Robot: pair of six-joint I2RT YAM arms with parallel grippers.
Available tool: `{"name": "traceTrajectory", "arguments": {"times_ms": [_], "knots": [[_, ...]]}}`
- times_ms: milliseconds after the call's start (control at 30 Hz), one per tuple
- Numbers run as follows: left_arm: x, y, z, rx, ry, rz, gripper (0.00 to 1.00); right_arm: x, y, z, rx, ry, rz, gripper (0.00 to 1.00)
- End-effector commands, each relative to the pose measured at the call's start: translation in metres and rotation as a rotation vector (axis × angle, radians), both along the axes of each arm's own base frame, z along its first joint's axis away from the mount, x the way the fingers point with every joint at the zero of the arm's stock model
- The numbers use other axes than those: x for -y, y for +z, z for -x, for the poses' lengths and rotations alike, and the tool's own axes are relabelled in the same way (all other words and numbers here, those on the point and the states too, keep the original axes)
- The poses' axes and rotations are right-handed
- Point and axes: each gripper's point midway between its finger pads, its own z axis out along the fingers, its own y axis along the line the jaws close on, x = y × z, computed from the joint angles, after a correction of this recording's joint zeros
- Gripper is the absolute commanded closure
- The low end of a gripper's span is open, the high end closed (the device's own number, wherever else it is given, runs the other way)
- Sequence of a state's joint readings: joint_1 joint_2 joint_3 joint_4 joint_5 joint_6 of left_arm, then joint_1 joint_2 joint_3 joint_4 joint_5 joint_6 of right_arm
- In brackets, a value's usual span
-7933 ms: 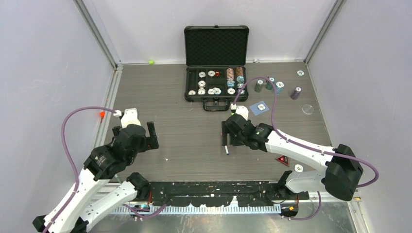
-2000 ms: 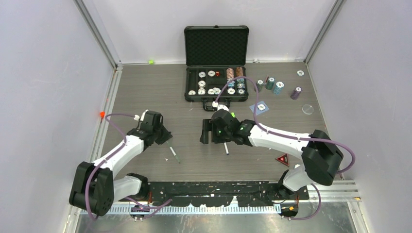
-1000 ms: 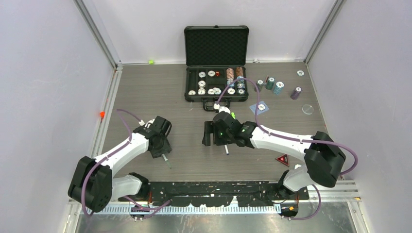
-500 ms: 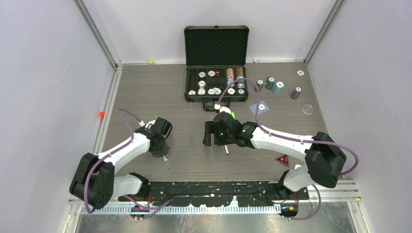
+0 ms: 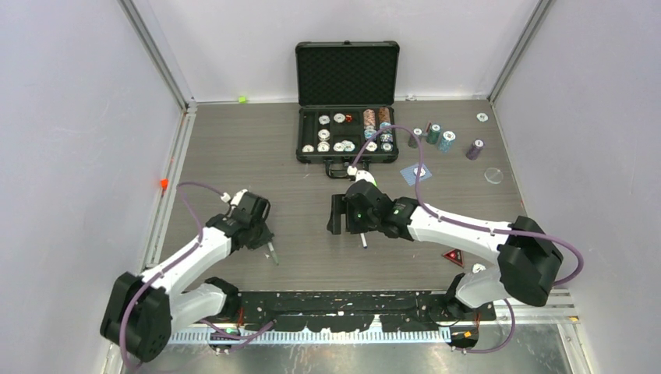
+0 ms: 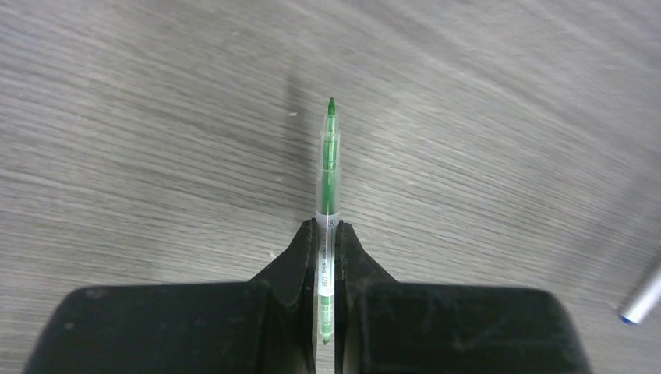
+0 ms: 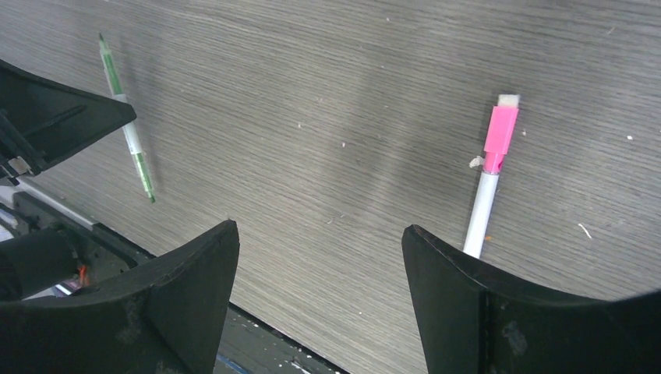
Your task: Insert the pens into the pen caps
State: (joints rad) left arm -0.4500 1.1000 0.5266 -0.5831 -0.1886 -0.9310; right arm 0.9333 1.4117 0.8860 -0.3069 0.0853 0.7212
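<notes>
- The thin green marker pen [image 6: 330, 167], with a clear-and-white plastic barrel and a bare green tip, is pinched lengthwise in the left gripper [image 6: 327, 227], whose fingers are pressed together on the barrel. It is nearer the arms than the open black case with a foam-lined lid [image 5: 347, 74], and off to that case's left.
- The pen's shadow falls to one side on the grey wood-grain table [image 6: 117, 117], so I judge it lifted clear of the surface.
- The right gripper [image 7: 317, 234] is spread wide with nothing between its fingers. It hovers straight out from the case's handle, toward the arms.
- A white-barrelled pen [image 7: 479, 210] lies flat there, just beside one of those fingers. A square pink cap [image 7: 500, 128] looks seated on its end, so I count one pairing as likely done.
- A tiny neon green cap [image 5: 242, 99] sits left of the case by the back wall, well apart from the green marker pen, so that pairing is still to do.
- I cannot pick out a third pen or a dark cap with certainty.
- Only the top view shows the case and the neon green cap.
- Only the right wrist view shows the pink cap clearly.
- Only the left wrist view shows the pinch close up. At its edge it also shows the blue-tipped end [image 6: 643, 294] of the white-barrelled pen.
</notes>
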Motion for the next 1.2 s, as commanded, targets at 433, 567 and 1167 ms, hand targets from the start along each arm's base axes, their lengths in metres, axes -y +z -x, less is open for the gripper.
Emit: {"name": "traceTrajectory", "arguments": {"times_ms": [433, 567, 1167], "knots": [[0.076, 0.12, -0.041, 0.428, -0.157, 0.462, 1.0, -0.041, 0.099, 0.008, 0.133, 0.095, -0.422, 0.19], [0.091, 0.137, -0.041, 0.465, -0.174, 0.551, 1.0, -0.053, 0.112, 0.007, 0.135, 0.103, -0.498, 0.19], [0.119, 0.182, -0.029, 0.534, -0.23, 0.74, 1.0, -0.087, 0.093, 0.009, 0.058, 0.193, -0.533, 0.39]]}}
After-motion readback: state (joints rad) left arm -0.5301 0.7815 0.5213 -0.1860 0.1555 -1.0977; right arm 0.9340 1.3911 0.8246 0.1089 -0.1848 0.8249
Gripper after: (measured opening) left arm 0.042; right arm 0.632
